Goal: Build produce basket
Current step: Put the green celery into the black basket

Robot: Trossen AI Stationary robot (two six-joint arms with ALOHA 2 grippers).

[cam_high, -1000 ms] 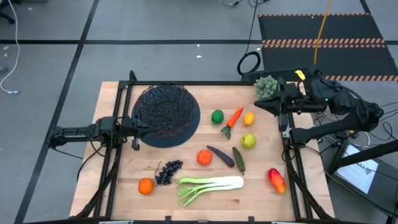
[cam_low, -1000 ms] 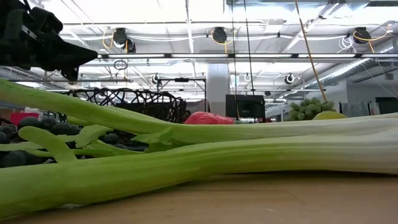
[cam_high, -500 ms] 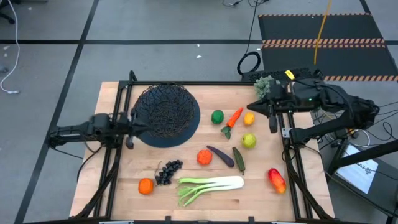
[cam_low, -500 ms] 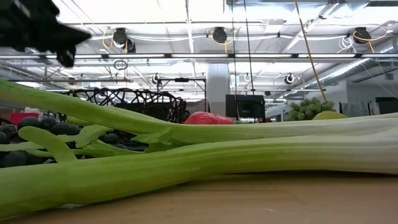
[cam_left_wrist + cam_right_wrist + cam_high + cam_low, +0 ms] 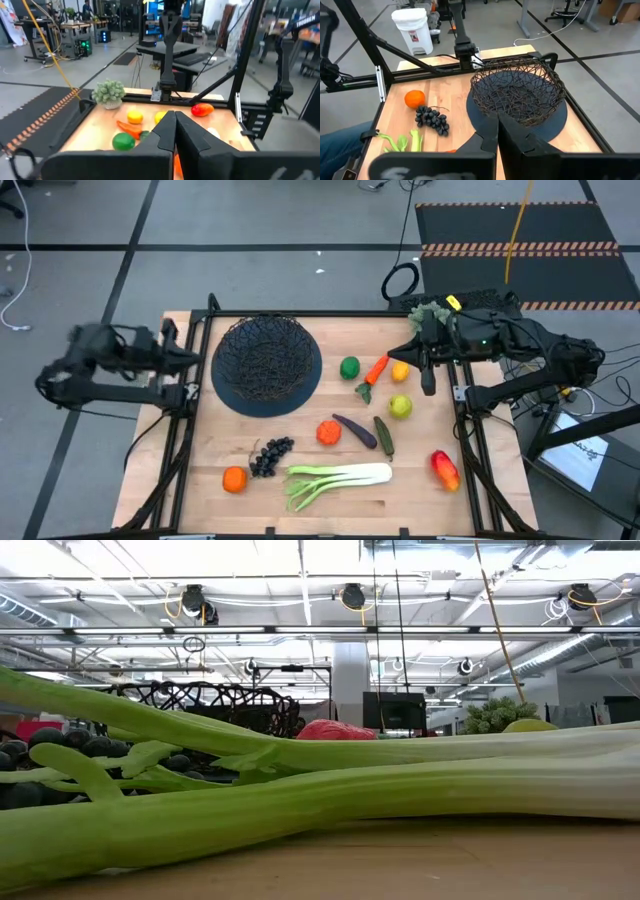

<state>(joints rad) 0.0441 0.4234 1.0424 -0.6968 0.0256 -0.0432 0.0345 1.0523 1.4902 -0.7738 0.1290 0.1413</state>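
On the counter (image 5: 200, 480), the wire-mesh basket (image 5: 265, 362) sits at the far left on a dark round mat, empty as far as the high view shows. All produce lies loose: green apple (image 5: 349, 367), carrot (image 5: 375, 370), lemon (image 5: 400, 370), a yellow-green fruit (image 5: 400, 406), orange (image 5: 328, 432), eggplant (image 5: 354, 430), cucumber (image 5: 384, 436), mango (image 5: 444, 470), grapes (image 5: 270, 456), a second orange (image 5: 234, 479), leafy stalk (image 5: 336, 478).

Left gripper (image 5: 188, 356) hangs off the counter's left edge beside the basket, jaws pressed together. Right gripper (image 5: 424, 352) hovers near the lemon and the grey-green frilly clump (image 5: 428, 313), jaws likewise pressed together, holding nothing.

Judgement: nothing loaded yet. The toys look light and rigid with glossy skins. Round pieces may roll or slip, so pinch across the widest middle. Carrot, eggplant and cucumber: grasp across the short axis, mid-length. Stalk is long, so take it near the centre to avoid tipping. Grapes are lumpy, so take the cluster's bulk.
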